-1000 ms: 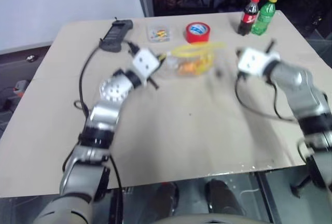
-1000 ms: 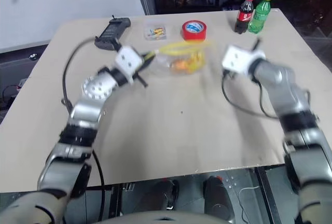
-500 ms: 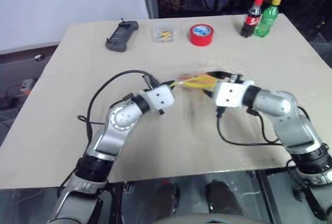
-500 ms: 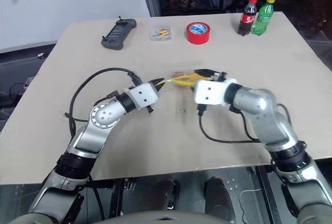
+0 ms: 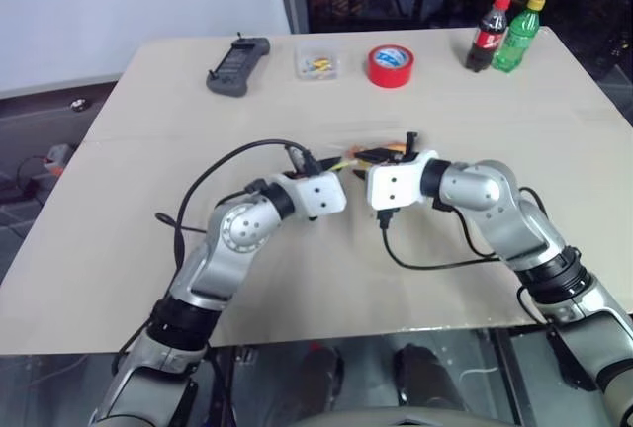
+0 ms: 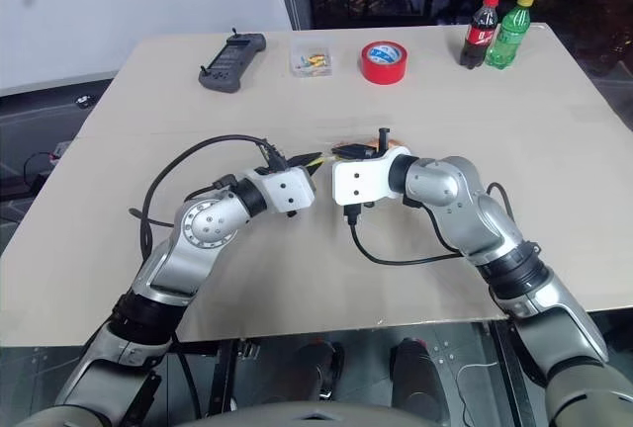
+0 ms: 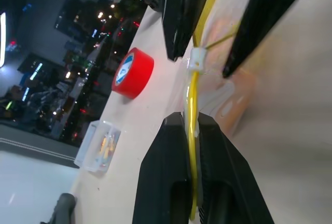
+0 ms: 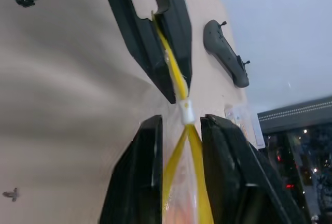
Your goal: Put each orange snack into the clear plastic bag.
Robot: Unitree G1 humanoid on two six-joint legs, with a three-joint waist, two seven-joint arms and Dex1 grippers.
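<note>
The clear plastic bag (image 7: pixel 236 97) hangs between my two grippers over the middle of the table (image 5: pixel 445 111). My left gripper (image 7: pixel 191 120) is shut on the bag's yellow seal strip (image 7: pixel 193 92). My right gripper (image 8: pixel 181 123) faces it closely, open, with one finger on each side of the strip at the white slider (image 8: pixel 185 111). An orange snack (image 8: pixel 179 214) shows blurred through the film; I cannot tell whether there is more than one. In the left eye view the left gripper (image 5: pixel 338 164) and the right gripper (image 5: pixel 364 158) nearly touch.
Along the table's far edge lie a black controller (image 5: pixel 237 53), a small clear box (image 5: pixel 316 62), a red tape roll (image 5: pixel 390 64), a cola bottle (image 5: pixel 490 32) and a green bottle (image 5: pixel 522 30). Black cables loop beside both arms.
The right gripper has swung left to the bag and now straddles the seal strip. The left gripper drew the bag back toward me and rolled its wrist, still shut on the strip.
</note>
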